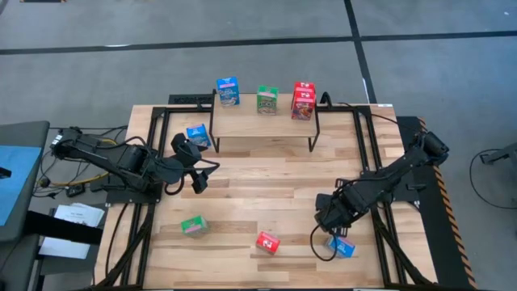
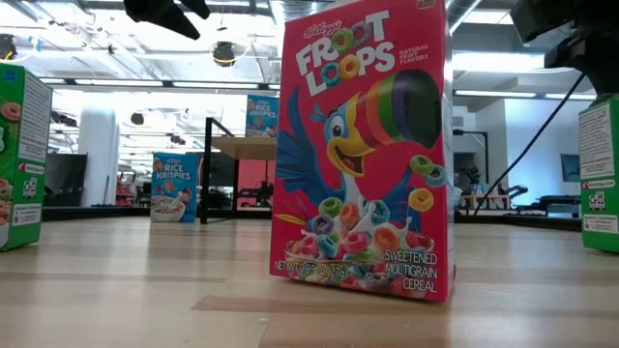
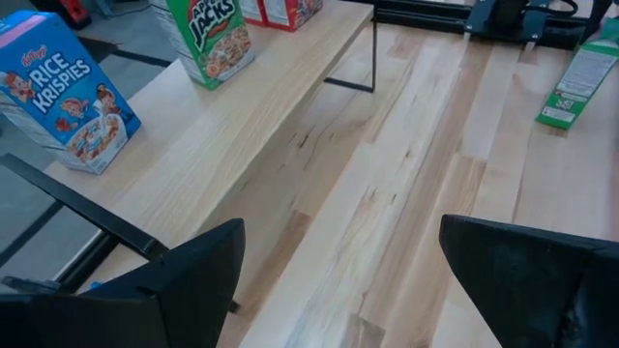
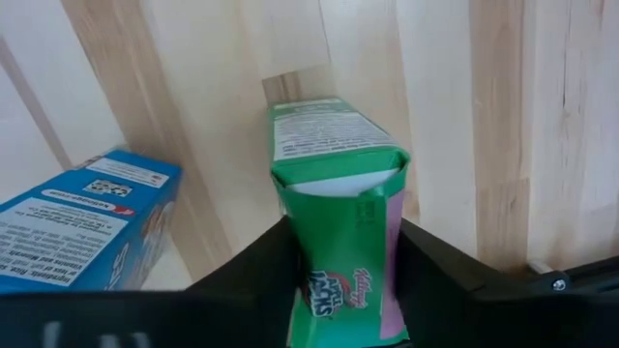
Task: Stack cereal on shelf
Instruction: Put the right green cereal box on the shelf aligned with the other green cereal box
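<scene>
The shelf [image 1: 262, 123] stands at the table's far side. On it stand a blue box [image 1: 228, 91], a green box [image 1: 267, 99] and red boxes [image 1: 303, 101]. Another blue box [image 1: 198, 135] stands on the table by the shelf's left leg. A green box [image 1: 194, 226], a red box [image 1: 268, 242] and a blue box [image 1: 341, 246] rest near the table's near edge. My left gripper [image 3: 358, 290] hovers open in front of the shelf's left end, with nothing between its fingers. My right gripper [image 4: 338, 280] is near the table's right near corner, shut on a green box [image 4: 334, 164]. My right gripper pinches the green box between its two fingers [image 4: 256, 266], one on each side, near its printed end [image 4: 324, 290]. The box's far end with the folded flap [image 4: 338, 179] points away from the wrist over the planks. I cannot tell whether it is lifted clear.
Black frame rails [image 1: 367, 137] run along the tabletop's left and right sides, and cables lie by both arm bases. The blue box [image 4: 82, 227] stands upright right beside the held green one. Bare planks [image 1: 266, 190] stretch between the shelf and the near boxes.
</scene>
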You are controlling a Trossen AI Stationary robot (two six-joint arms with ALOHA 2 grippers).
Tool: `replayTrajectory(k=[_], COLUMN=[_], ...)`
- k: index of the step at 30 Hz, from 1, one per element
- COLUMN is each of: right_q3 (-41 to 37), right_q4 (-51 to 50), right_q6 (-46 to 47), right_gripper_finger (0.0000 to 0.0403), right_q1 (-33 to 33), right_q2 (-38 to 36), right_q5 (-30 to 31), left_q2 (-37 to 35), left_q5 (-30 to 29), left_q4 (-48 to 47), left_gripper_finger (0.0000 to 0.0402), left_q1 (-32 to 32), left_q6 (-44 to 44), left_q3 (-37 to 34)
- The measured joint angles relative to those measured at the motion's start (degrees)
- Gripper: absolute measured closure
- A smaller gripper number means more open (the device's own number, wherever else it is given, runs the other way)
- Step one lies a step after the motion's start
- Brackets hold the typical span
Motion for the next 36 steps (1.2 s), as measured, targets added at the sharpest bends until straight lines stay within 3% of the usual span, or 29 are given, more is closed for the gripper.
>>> replayTrajectory(k=[6,14,27,36], right_q3=[0.0,0.0,0.0,0.0], right_q4=[0.1,0.1,0.1,0.1], right_q6=[0.0,0.0,0.0,0.0], right_gripper_finger=[0.0257,0.0245,0.0243,0.0242], right_q1=[0.0,0.0,0.0,0.0], right_q2=[0.0,0.0,0.0,0.0], right_q5=[0.0,0.0,0.0,0.1], left_q2=[0.0,0.0,0.0,0.0], left_q5=[0.0,0.3,11.8,12.2], left_q4=[0.0,0.1,0.9,3.1], left_gripper_finger=[0.0065,0.0065,0.0065,0.0065], left_q1=[0.0,1.1,11.8,15.9], left_q6=[-0.1,-0.7,4.9,9.0], left_q3=[0.0,0.0,0.9,6.2])
